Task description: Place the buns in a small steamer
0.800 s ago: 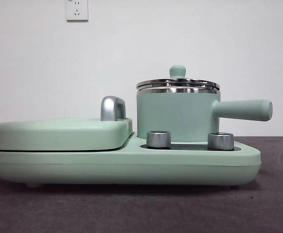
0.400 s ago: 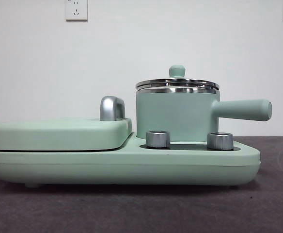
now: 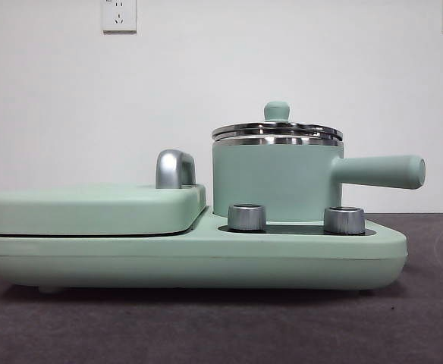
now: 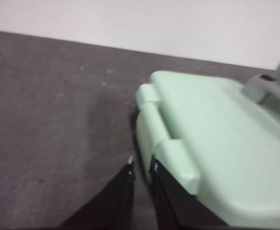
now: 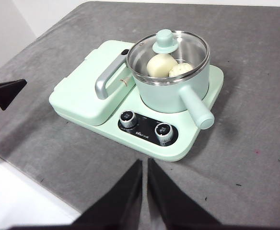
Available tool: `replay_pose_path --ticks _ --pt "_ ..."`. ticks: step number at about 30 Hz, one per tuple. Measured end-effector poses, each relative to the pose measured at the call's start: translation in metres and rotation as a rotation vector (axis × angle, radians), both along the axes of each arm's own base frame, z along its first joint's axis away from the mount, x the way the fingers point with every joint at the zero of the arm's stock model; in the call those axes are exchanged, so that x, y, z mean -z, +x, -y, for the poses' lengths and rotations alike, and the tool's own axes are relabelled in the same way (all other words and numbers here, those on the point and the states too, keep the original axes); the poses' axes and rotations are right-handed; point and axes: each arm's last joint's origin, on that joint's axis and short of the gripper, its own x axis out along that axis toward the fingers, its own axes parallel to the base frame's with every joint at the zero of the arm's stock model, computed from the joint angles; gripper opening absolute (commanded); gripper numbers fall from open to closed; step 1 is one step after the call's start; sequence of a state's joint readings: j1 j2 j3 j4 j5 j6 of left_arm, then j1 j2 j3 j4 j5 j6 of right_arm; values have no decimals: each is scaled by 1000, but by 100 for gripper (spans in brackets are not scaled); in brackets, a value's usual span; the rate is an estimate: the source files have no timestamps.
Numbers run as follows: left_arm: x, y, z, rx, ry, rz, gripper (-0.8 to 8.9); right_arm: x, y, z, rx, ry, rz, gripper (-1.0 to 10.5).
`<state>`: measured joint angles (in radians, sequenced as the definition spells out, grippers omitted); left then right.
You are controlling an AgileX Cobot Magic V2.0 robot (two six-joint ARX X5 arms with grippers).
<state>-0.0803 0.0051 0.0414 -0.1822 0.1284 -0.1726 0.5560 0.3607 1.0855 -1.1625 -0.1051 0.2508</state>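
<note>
The grey felt-covered table [image 5: 255, 72] is carrying a wide mint-green cooking appliance [image 3: 206, 254], with a flat mint-green griddle lid [image 3: 92, 208] and its chrome handle [image 3: 174, 168] on one half and two steel dials [image 5: 163, 130] on the front of the other.

On the dial half, the small steamer [image 3: 274, 178], a round mint-green pot with a steel rim and a straight green side handle, is sitting with its steel-rimmed glass lid [image 5: 190, 45] and green knob in place. Through the glass, the right wrist view is showing both buns [image 5: 161, 64] lying side by side inside: a smooth cream one and, touching it, a paler rounded one (its green specks are too small to make out).

Judging from this, the task is looking essentially finished: both buns are in the pot and the lid is on, so nothing appears left but for the arms to be clear.

The right hand [image 5: 144, 165] is hanging well apart from the steamer, high and in front of the dials, its two black jaws pressed almost together and pinching nothing. The left hand [image 4: 142, 167] is hovering low beside the far corner of the griddle lid, jaws likewise nearly together and empty, well away from the steamer.
</note>
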Motion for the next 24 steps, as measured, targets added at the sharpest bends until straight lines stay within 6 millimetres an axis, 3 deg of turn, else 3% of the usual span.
replay_pose_path --ticks 8,24 --pt "3 1 -4 -119 20 -6 59 0 0 0 0 0 0 16" --pt "3 1 -4 -125 23 -6 59 0 0 0 0 0 0 16"
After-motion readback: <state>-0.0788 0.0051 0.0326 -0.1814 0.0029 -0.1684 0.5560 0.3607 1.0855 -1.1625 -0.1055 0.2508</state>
